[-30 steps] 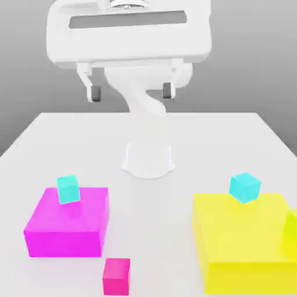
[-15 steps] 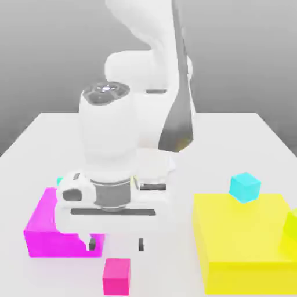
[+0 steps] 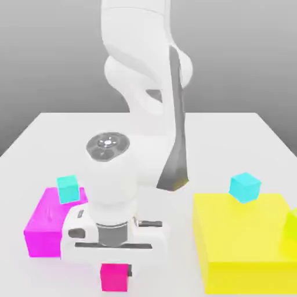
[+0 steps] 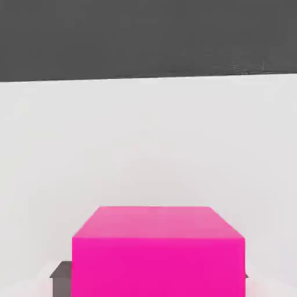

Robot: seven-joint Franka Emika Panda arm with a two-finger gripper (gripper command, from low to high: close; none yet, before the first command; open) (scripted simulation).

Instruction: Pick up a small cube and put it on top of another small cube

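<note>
The Panda gripper [image 3: 115, 271] was low over the white table [image 3: 174, 220], its fingers clasping the small magenta-pink cube [image 3: 114, 278] from both sides. The small lime cube [image 3: 292, 228] sat at the large yellow block [image 3: 241, 226], cut off by the exterior view's right edge. A weak or off-centre grip could have let the pink cube slip; too low a carry could have clipped the yellow block.
</note>
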